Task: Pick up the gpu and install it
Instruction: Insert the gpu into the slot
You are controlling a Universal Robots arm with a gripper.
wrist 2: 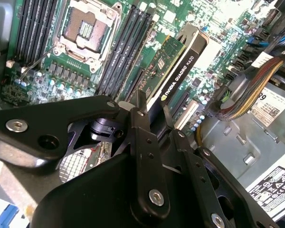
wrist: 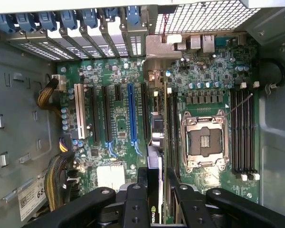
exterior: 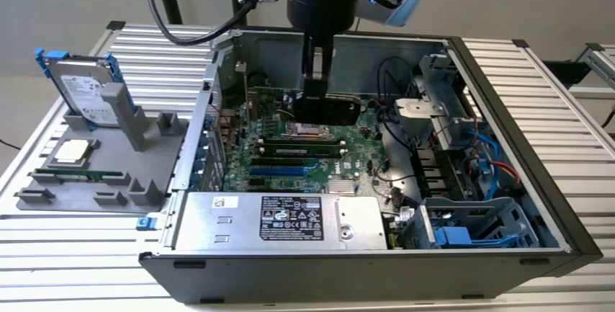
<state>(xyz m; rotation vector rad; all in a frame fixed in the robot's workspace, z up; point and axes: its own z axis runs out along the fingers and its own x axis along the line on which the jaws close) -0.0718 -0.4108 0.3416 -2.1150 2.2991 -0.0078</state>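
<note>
Gripper [wrist 2: 154, 116] clamped on the gpu [wrist 2: 180, 66], one finger [wrist 2: 143, 142] on each flat face, card held edge-down over the motherboard [wrist: 118, 118] inside the open PC case [exterior: 519, 182]. In the exterior view the arm [exterior: 322, 9] comes straight down into the case and the gpu sits just above the board, near the empty CPU socket [exterior: 312, 126]. Card not seated in any slot that I can see; in the first wrist view its top edge runs between the expansion slots and the socket.

Counts:
- 1 gpu, black cooler face showing in the second wrist view
- 1 CPU socket, open, no chip in it
- 1 blue expansion slot [wrist: 131, 114], 1 white slot [wrist: 78, 111], black ones between and beside them
- 1 power supply [exterior: 279, 220] along the case's near wall
- 1 grey fixture [exterior: 91, 175] on the tabletop [exterior: 57, 233], at the exterior view's left of the case
- 1 hard drive [exterior: 82, 92] with blue rails standing upright in the fixture
- 1 CPU chip [exterior: 75, 151] lying flat on it
- 1 memory stick [exterior: 79, 176] in its front groove
</note>
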